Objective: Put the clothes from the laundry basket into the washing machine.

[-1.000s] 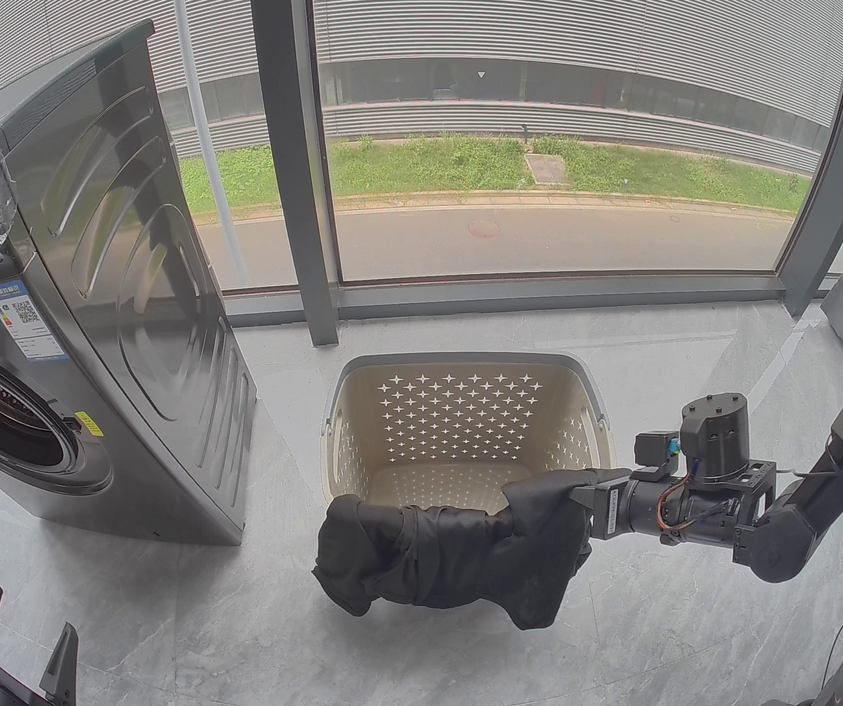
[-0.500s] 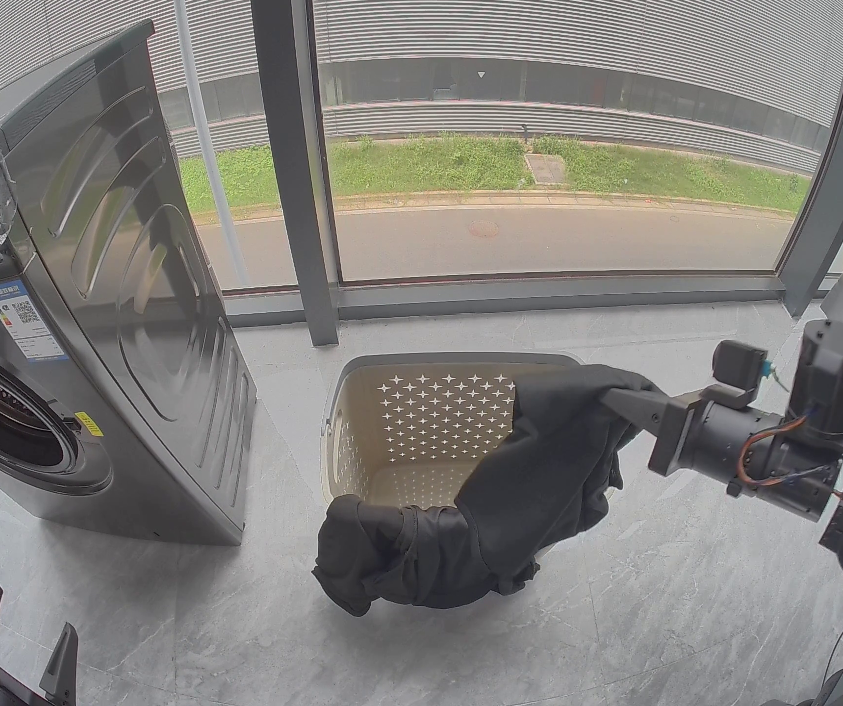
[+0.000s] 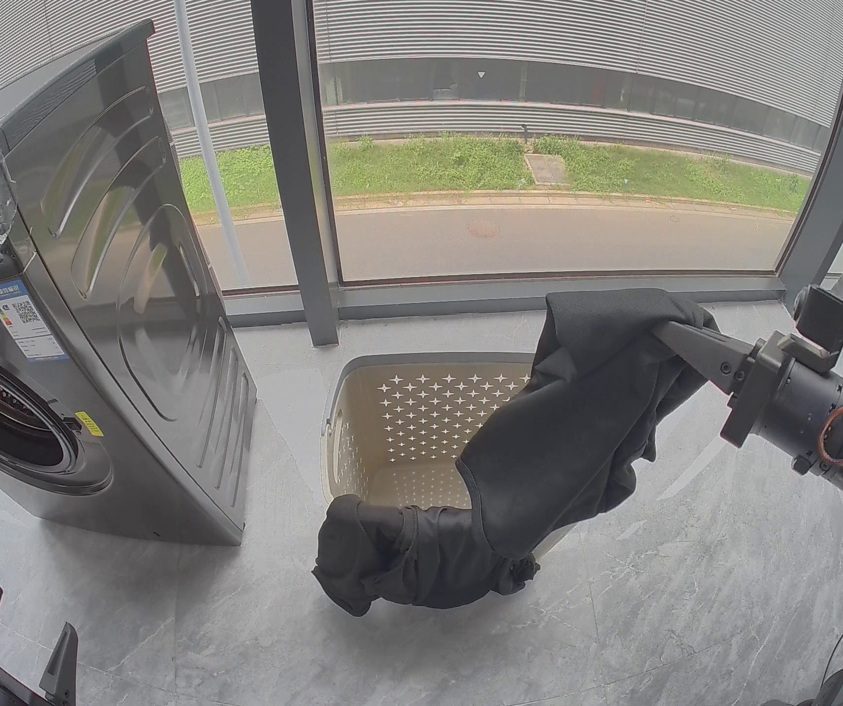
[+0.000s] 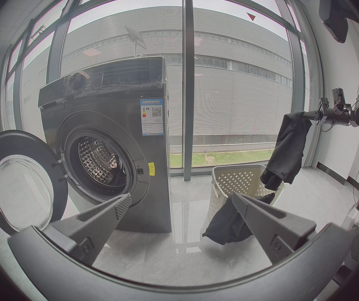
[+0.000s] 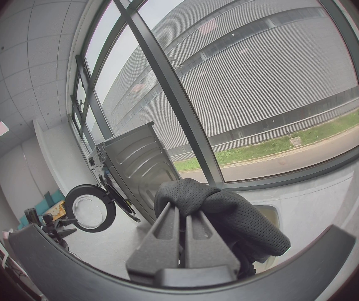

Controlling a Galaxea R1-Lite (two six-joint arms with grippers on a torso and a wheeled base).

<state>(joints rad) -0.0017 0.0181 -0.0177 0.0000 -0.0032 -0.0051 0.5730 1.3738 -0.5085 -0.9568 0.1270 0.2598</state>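
Left wrist view shows the drum [image 4: 100,161] (left gripper [image 4: 180,198] gaping); right gripper's [image 3: 671,333] jaws clench the garment [image 3: 578,424].

Bright daylight through window [image 3: 539,149], wrist views fisheye-warped

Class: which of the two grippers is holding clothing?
The right gripper, shut on the dark garment above the basket; the left gripper is open and empty.

Garment [image 3: 578,424] black, seemingly mesh-textured; basket [image 3: 441,414] cream, star perforations; washing machine [image 3: 98,277] grey.
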